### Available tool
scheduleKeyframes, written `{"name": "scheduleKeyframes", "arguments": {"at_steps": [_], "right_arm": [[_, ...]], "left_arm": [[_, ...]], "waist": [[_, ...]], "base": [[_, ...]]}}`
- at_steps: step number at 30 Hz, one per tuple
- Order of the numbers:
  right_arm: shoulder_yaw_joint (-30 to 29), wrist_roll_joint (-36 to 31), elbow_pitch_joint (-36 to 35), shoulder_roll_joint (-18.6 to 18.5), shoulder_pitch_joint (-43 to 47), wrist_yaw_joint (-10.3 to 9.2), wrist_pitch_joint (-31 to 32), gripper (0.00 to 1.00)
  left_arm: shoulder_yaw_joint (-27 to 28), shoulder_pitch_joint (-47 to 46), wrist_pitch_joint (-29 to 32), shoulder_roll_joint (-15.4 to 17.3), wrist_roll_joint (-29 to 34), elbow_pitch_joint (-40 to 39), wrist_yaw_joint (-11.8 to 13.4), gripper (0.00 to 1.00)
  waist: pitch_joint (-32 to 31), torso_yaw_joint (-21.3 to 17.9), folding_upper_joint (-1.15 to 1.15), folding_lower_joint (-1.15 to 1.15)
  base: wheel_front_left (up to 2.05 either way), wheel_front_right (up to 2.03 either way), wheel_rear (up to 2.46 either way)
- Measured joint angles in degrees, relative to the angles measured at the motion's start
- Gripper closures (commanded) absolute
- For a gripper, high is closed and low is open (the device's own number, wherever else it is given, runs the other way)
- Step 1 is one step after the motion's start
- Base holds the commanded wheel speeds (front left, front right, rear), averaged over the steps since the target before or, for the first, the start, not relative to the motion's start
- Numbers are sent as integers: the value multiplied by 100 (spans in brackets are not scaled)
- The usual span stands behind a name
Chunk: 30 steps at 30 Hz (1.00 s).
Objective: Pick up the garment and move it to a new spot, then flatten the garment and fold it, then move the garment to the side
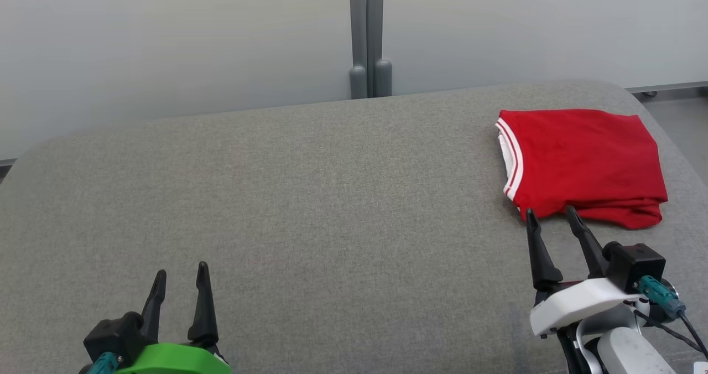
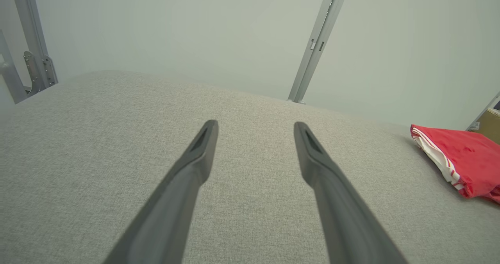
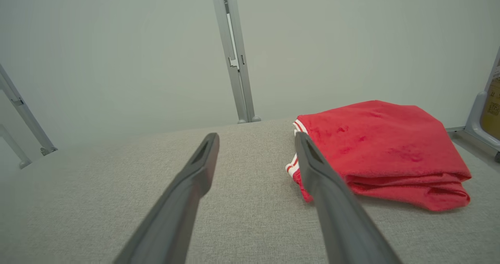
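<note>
A red garment (image 1: 586, 161) with white striped trim lies folded into a compact rectangle at the far right of the grey fabric surface (image 1: 310, 197). My right gripper (image 1: 551, 214) is open, its fingertips just short of the garment's near edge, holding nothing. In the right wrist view the garment (image 3: 386, 150) sits just past my right gripper (image 3: 256, 138), to the right of it. My left gripper (image 1: 180, 271) is open at the lower left, far from the cloth. The left wrist view shows the left gripper (image 2: 256, 124) over bare fabric and the garment (image 2: 461, 160) at the right edge.
The grey surface has rounded far corners, and its right edge (image 1: 677, 141) runs close beside the garment. A pale wall with a grey vertical post (image 1: 366, 36) stands behind. A brown box (image 2: 490, 125) shows at the far right in the left wrist view.
</note>
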Motion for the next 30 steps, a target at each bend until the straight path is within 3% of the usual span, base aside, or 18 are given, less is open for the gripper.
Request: {"name": "scheduleKeyframes", "arguments": {"at_steps": [15,30], "right_arm": [[-102,-416,-363,314,382,0,0,0],[-178,-655,-513,393,556,-1,0,0]], "left_arm": [[24,139,-7,-2,154,7,18,0],[21,142,-25,-22,182,1,18,0]], "waist": [[52,82,0,0],[78,158,0,0]], "base": [[0,0,0],[0,0,0]]}}
